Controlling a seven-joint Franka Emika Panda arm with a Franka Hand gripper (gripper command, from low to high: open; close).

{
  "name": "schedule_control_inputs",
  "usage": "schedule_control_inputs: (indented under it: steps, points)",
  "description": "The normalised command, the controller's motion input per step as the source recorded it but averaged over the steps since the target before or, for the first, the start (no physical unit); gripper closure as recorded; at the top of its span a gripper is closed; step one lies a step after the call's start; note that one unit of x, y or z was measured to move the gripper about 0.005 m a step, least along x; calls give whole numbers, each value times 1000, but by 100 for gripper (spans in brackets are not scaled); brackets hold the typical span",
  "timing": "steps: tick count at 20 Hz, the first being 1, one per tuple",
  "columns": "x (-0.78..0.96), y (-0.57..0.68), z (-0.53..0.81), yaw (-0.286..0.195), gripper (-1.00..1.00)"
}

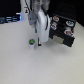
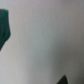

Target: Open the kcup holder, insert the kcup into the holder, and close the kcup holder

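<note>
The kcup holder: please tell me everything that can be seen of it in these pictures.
The kcup holder is a black boxy unit standing on the white table, at the exterior view's right, behind the arm. It appears open: pale round shapes, probably slots or pods, show on its upper face. Its material cannot be told. The gripper hangs beside it; contact cannot be judged. The wrist view does not clearly show it.

A pale table [image 1: 30, 65] carries everything. The kcup [image 1: 32, 42] sits on it just beside the gripper [image 1: 39, 44]. The black kcup holder [image 1: 62, 31] rests on it behind the gripper, drawer open.
</note>
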Motion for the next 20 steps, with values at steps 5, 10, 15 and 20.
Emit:
schedule_control_inputs:
  steps: [5,10,15,20]
  points:
    - [-190,-146,-451,-131,-100]
    - [-90,-140,-341,-110,-100]
    - [-29,-102,-120,-115,-100]
    - [3,-3,2,-80,100]
